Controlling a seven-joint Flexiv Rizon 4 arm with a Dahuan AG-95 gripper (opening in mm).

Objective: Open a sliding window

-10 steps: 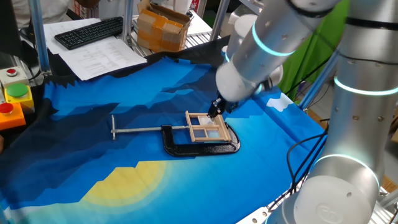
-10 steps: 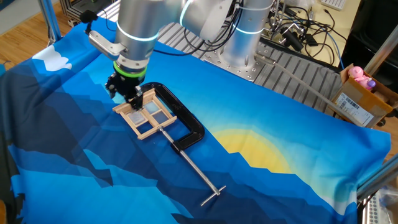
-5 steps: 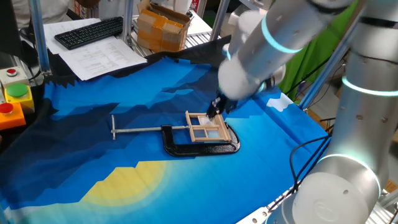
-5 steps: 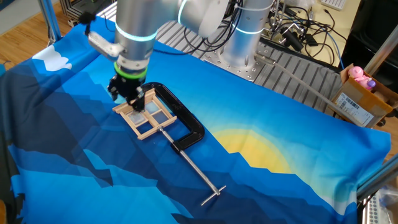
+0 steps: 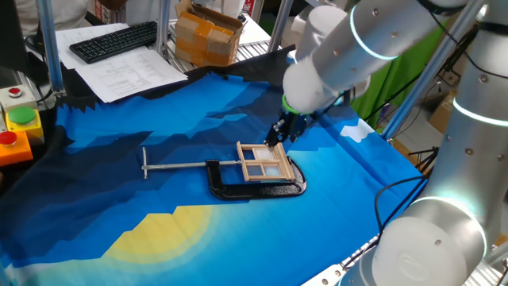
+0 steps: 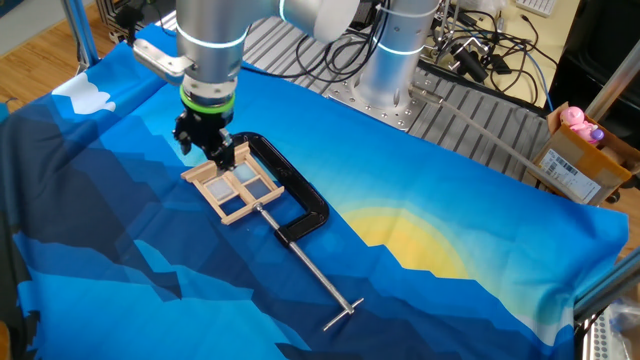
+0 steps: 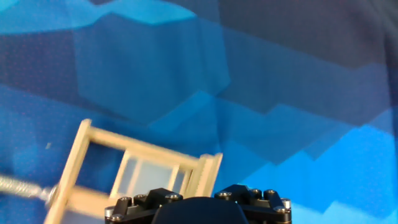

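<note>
The sliding window (image 5: 264, 163) is a small tan wooden frame with pale-blue panes. It lies flat on the blue cloth, clamped in a black C-clamp (image 5: 255, 189). In the other fixed view the window (image 6: 232, 185) has my gripper (image 6: 205, 150) just over its far corner, with the fingers spread and nothing between them. From the first fixed view the gripper (image 5: 275, 140) hangs at the window's far edge; I cannot tell whether it touches. The hand view shows the window frame (image 7: 140, 167) right below my black finger mount (image 7: 196, 208); the fingertips are out of sight there.
The clamp's long screw bar (image 5: 186, 165) runs left from the window. The same bar (image 6: 318, 285) ends in a T-handle. A keyboard (image 5: 115, 40), papers and a cardboard box (image 5: 208, 33) lie beyond the cloth. Coloured buttons (image 5: 17, 119) sit at the left edge.
The arm's upper links have swung up and back, and the gripper has lifted slightly at the window's far corner. Window and clamp have not moved.
</note>
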